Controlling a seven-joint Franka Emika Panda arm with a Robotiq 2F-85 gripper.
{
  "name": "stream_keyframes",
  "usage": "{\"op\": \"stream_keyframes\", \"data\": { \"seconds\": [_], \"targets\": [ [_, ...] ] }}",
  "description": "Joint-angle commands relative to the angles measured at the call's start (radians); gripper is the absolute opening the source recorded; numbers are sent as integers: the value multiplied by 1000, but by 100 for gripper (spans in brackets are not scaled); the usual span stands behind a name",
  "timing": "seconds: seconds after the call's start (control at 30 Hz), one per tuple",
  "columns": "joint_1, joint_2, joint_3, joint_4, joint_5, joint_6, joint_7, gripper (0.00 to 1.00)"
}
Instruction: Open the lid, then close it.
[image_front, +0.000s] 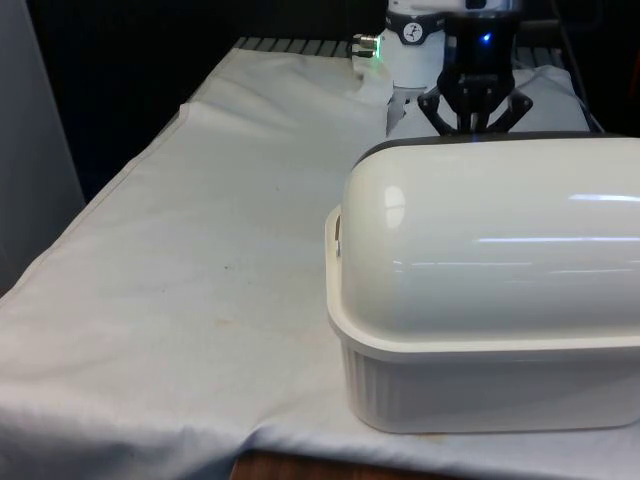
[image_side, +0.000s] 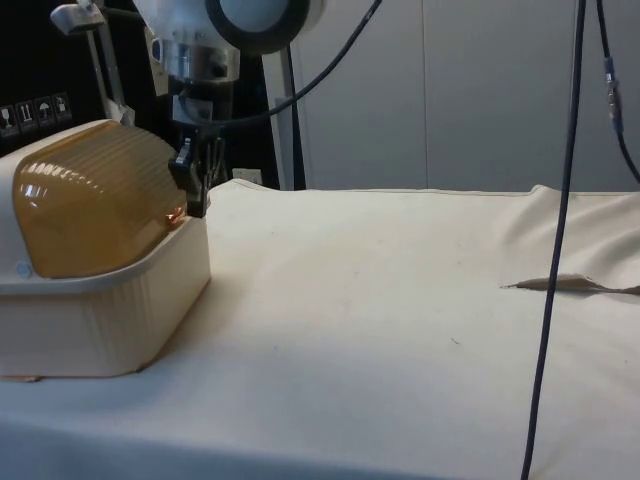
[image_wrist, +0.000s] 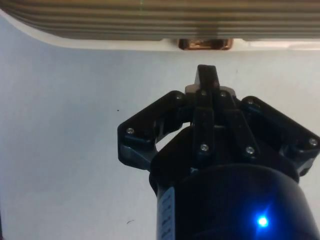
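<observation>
A cream bread box (image_front: 480, 300) stands at the front view's right, its rounded back turned to that camera. From the side its ribbed amber roll lid (image_side: 100, 205) is down over the cream base (image_side: 100, 320). My black gripper (image_side: 197, 200) hangs at the lid's lower front edge, just off the box. Behind the box's top, the gripper (image_front: 470, 125) is partly hidden. In the wrist view the gripper (image_wrist: 206, 75) is shut with nothing held. Its tips point at the small copper handle (image_wrist: 205, 44) on the lid's rim, a short gap away.
White cloth (image_front: 200, 250) covers the table, which runs open to the front view's left. In the side view a fold in the cloth (image_side: 570, 285) rises at the right and a dark cable (image_side: 560, 250) hangs down in front of it.
</observation>
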Motion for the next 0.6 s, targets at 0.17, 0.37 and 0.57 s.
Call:
{"op": "stream_keyframes", "data": {
  "seconds": [0.17, 0.37, 0.57],
  "targets": [
    [1, 9, 15, 6, 9, 2, -1, 0],
    [-1, 23, 21, 19, 11, 2, -5, 0],
    [2, 46, 14, 45, 0, 0, 1, 0]
  ]
}}
